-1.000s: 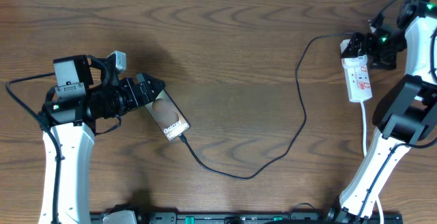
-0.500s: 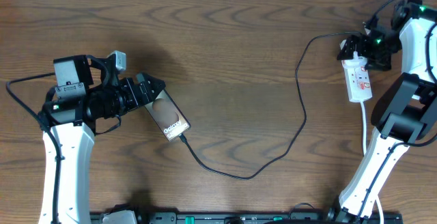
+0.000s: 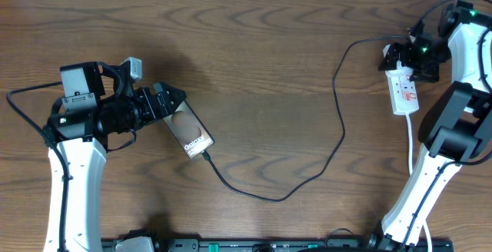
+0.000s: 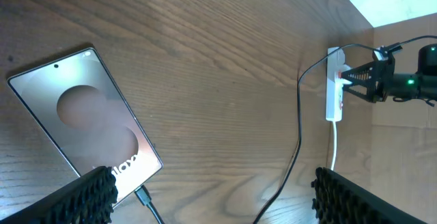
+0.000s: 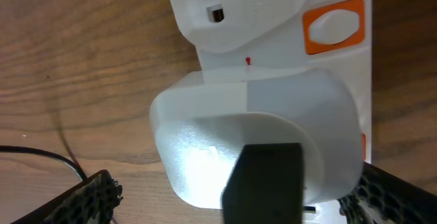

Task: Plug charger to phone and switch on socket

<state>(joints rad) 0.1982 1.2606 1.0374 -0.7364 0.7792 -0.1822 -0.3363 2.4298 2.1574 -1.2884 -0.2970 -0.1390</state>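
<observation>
The socket (image 3: pixel 404 89) lies lengthwise straight ahead of the right gripper (image 5: pixel 242 195). Its fingers are spread wide and grasp nothing, one on each side of the strip's far end, where a white plug block (image 5: pixel 252 135) sits. The orange switch (image 5: pixel 334 26) is further ahead, so a short forward reach by this nearer arm looks enough. The charger (image 3: pixel 338 114) trails across the bare table (image 3: pixel 254 52) to the phone (image 3: pixel 189 132), which lies just ahead of the left gripper (image 4: pixel 229 198), likewise released.

left gripper (image 3: pixel 171 104) at 9 o'clock, pointing toward 3 o'clock, fingers (image 4: pixel 68 200) spread wide | right gripper (image 3: pixel 393 58) at 2 o'clock, pointing toward 9 o'clock, fingers (image 5: pixel 399 197) apart
</observation>
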